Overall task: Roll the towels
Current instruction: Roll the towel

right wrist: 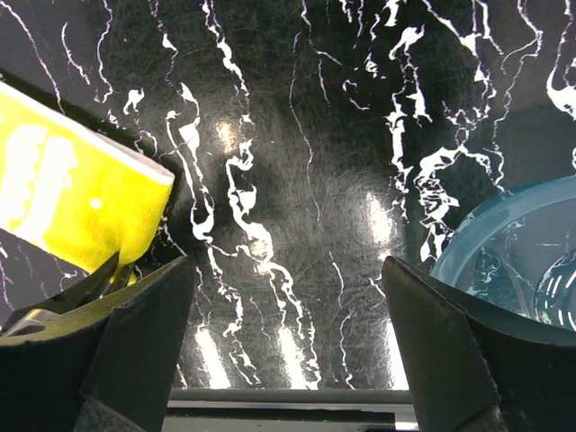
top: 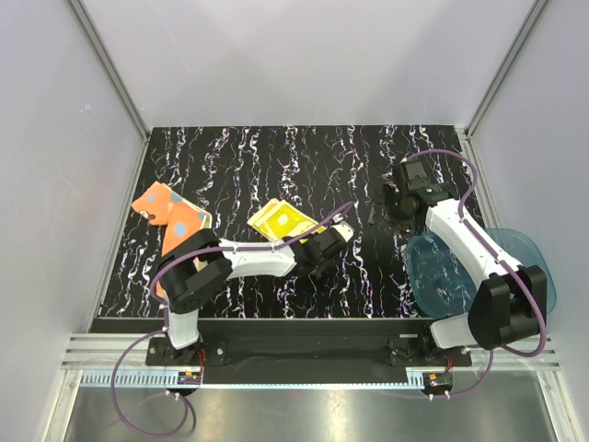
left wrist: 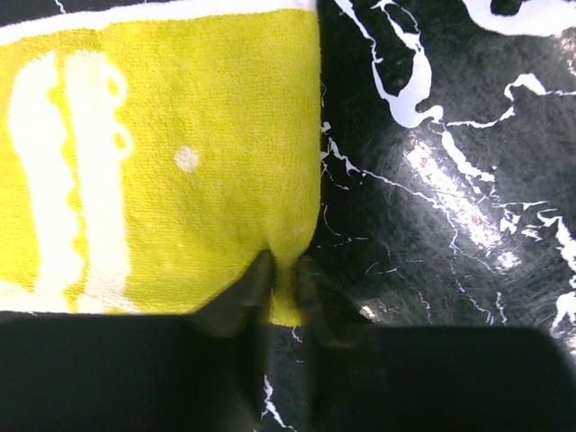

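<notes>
The yellow towel (top: 280,221) lies flat near the middle of the black marbled table. In the left wrist view the yellow towel (left wrist: 171,162) fills the upper left. My left gripper (left wrist: 283,270) is shut on its near right corner, and the cloth bunches between the fingers. From above, the left gripper (top: 311,243) sits at the towel's near right edge. The orange polka-dot towel (top: 171,217) lies crumpled at the left, partly under my left arm. My right gripper (right wrist: 288,270) is open and empty above bare table, right of the yellow towel (right wrist: 76,202). It also shows from above (top: 400,207).
A translucent blue tray (top: 520,241) sits at the right edge, partly under my right arm, and its rim shows in the right wrist view (right wrist: 504,234). The table's near edge (right wrist: 288,394) shows at the bottom of the right wrist view. Grey walls enclose the table.
</notes>
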